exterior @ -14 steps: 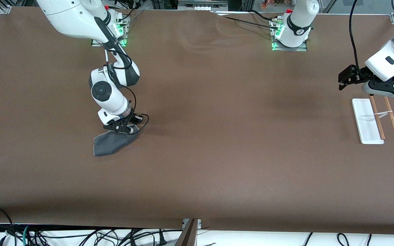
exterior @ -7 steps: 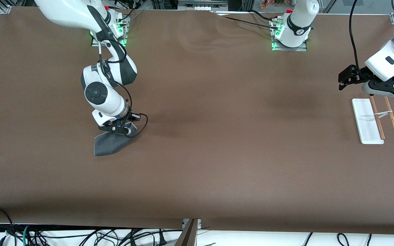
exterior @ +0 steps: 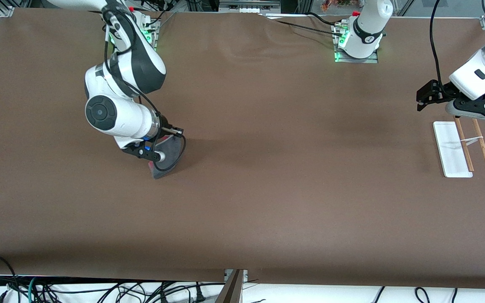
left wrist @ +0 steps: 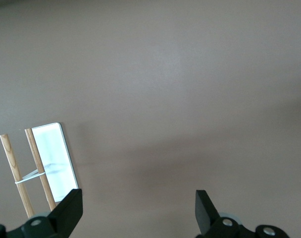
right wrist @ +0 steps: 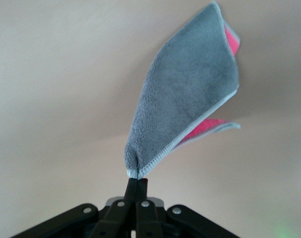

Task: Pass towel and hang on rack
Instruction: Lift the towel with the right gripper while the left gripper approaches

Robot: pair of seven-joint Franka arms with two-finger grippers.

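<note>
Front view: pinching the small dark grey soft cloth towel (exterior: 167, 158) in the clenched right gripper (exterior: 155, 159), dangling it over the brown table (exterior: 267, 202) at about nine o'clock of the table's middle, toward the right arm's end; waiting with the left gripper (exterior: 425, 97), fingers spread, high above the small white-based rack with two thin wooden dowels (exterior: 461, 148) at three o'clock. Left wrist view: showing both black fingers (left wrist: 66, 213) parted with nothing between, rack standing well below. Right wrist view: gripping only a stitched corner, pink underside showing, cloth hanging folded and free. Judging the carry to the middle as the step in hand: probably best keeping the pinch firm, travelling slowly so the cloth is not swinging, and presenting a free hanging edge for the other fingers.
</note>
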